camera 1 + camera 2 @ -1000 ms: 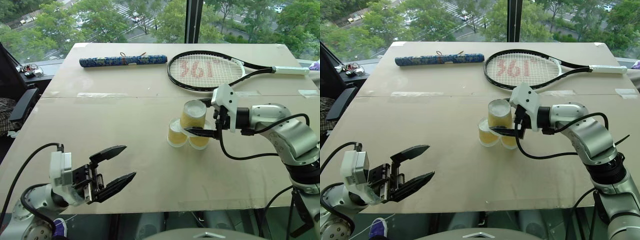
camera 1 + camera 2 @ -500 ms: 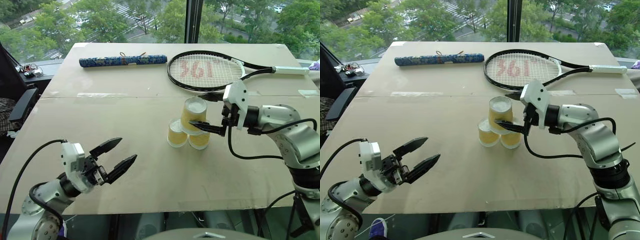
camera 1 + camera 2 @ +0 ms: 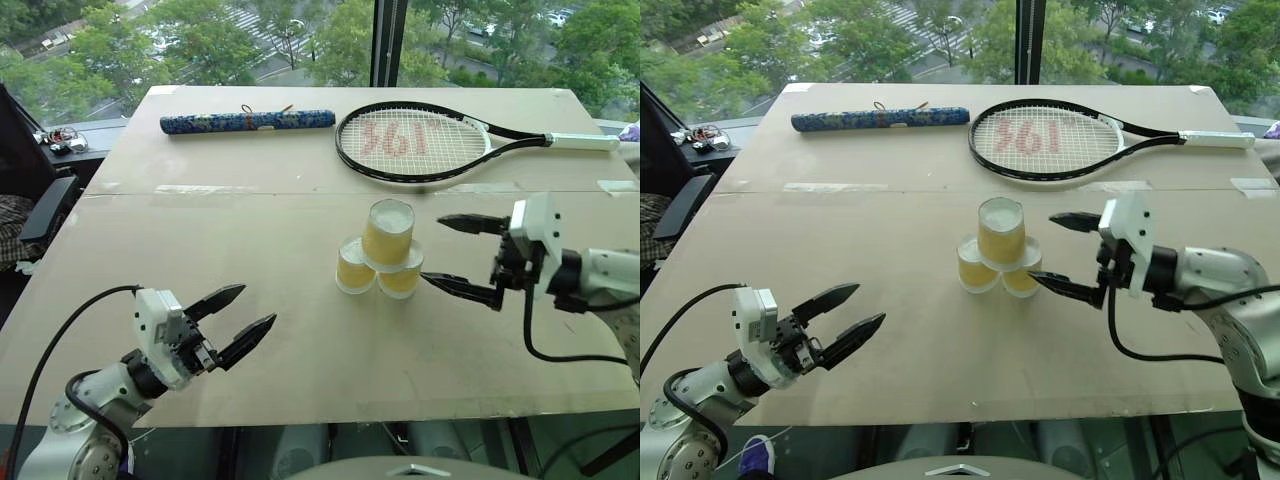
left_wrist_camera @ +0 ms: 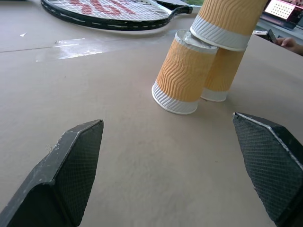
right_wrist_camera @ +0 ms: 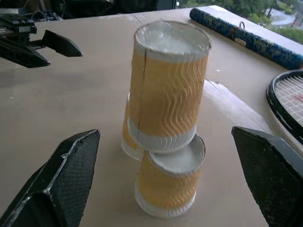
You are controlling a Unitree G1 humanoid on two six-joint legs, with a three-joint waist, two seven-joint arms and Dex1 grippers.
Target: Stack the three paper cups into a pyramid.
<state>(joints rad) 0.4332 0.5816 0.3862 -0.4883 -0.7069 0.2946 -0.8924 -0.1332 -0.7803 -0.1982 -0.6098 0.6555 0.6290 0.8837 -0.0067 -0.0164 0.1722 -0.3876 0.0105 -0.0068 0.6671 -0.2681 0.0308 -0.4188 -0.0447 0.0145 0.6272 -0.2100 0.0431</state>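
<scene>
Three small yellow-orange paper cups (image 3: 381,260) stand stacked as a pyramid on the table (image 3: 250,240), just beyond the right gripper's (image 3: 462,258) wide, empty fingers. Left fingers (image 3: 235,322), also wide, hang well apart. Stacking looks finished; next calls for backing away without nudging.

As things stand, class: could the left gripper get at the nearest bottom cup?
Probably yes: bare table lies between the open left gripper and that bottom cup; the open right gripper stands on the far side.
</scene>
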